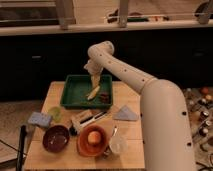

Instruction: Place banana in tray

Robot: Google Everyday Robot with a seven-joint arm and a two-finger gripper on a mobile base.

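Note:
The pale yellow banana (93, 93) lies slanted inside the dark green tray (75, 95), right of the tray's middle. The tray sits at the back of the wooden table (50, 157). My gripper (95, 80) hangs over the tray, straight above the banana's upper end. I cannot tell whether it still touches the banana. The white arm reaches in from the right.
A small dark object (104, 95) lies in the tray's right part. In front of the tray are a lime-green round thing (55, 114), a blue sponge (39, 119), a white box (82, 120), a grey cloth (125, 114), a maroon bowl (56, 138), an orange bowl (92, 147) holding an orange fruit (93, 137), and a clear cup (117, 145).

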